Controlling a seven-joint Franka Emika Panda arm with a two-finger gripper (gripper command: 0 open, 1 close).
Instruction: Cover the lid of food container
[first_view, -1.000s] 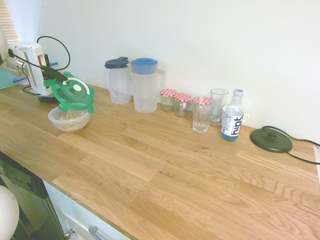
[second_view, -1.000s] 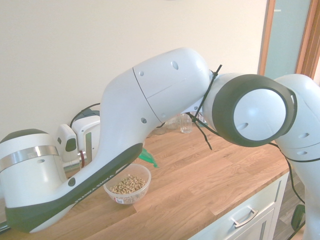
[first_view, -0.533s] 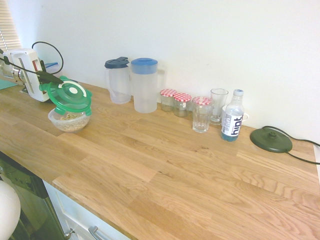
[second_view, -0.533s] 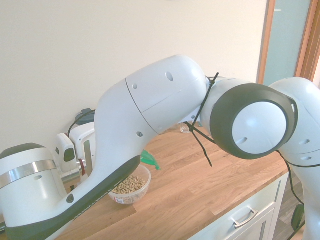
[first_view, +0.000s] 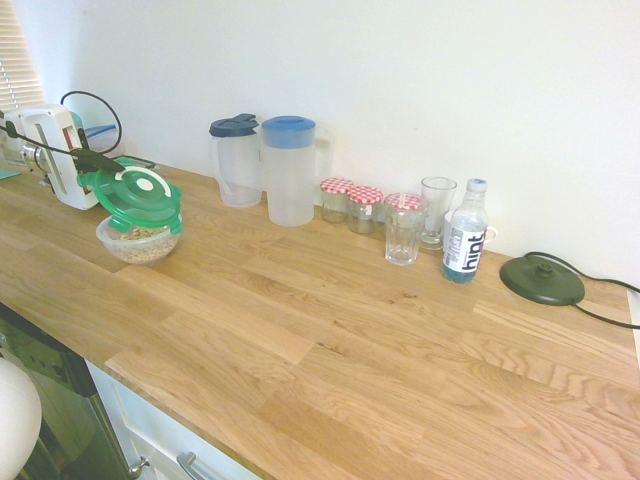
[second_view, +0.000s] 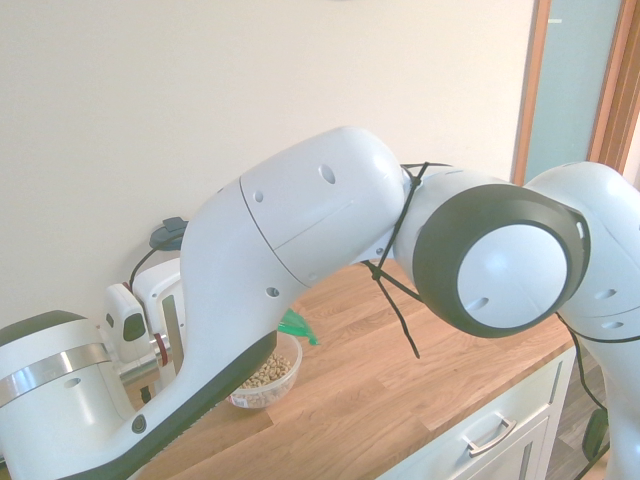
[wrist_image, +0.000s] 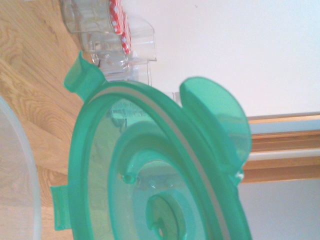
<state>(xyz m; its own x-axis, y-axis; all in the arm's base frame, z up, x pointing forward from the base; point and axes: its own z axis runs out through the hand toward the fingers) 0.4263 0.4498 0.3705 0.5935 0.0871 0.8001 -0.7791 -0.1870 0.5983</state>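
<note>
Wooden counter (first_view: 330, 340), green lid (first_view: 137, 198) tilted

Along the countertop's (first_view: 330, 370) front edge runs open wood, a free lane to the right end. Toward the back edge, two pitchers (first_view: 238, 165) (first_view: 289, 175), lidded jars (first_view: 350, 205), glasses (first_view: 403, 230) and a bottle (first_view: 465, 235) bar the way.

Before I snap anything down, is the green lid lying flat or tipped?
Tipped: the first exterior view shows the lid slanting above the bowl.
</note>
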